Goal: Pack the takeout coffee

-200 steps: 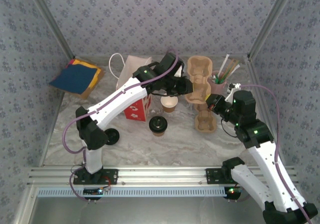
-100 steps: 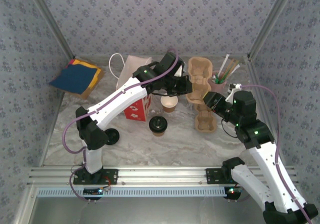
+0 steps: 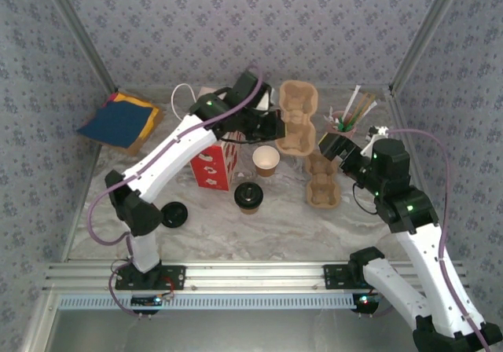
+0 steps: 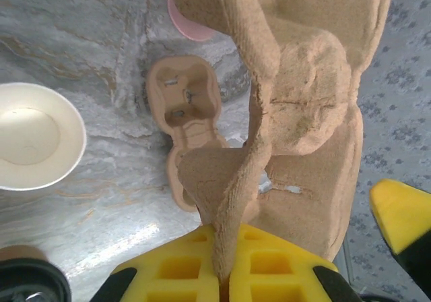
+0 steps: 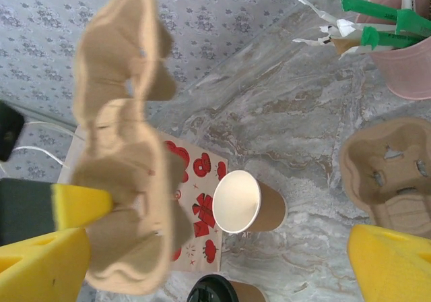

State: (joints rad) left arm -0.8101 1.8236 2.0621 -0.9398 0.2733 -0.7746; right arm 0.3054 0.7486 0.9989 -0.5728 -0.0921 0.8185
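Marbled grey tabletop (image 3: 275, 238) sits inside walls of blue-grey floral paper. The left gripper (image 4: 222, 275) is clamped on the edge of a moulded-pulp carrier (image 3: 297, 118), its yellow pads pinching the rim and holding it tilted, off the table. The right gripper (image 3: 335, 149) hangs with its fingers spread wide and nothing between them, near a second carrier (image 3: 322, 188) that lies flat on the marble.

The open paper cup (image 3: 266, 160), cream inside, stands upright between the red-and-white paper bag (image 3: 212, 167) and that second carrier. A lidded cup (image 3: 248, 196) stands just in front of it, nearer the arm bases. A pink cup of straws (image 3: 343, 130) stands at the far right.
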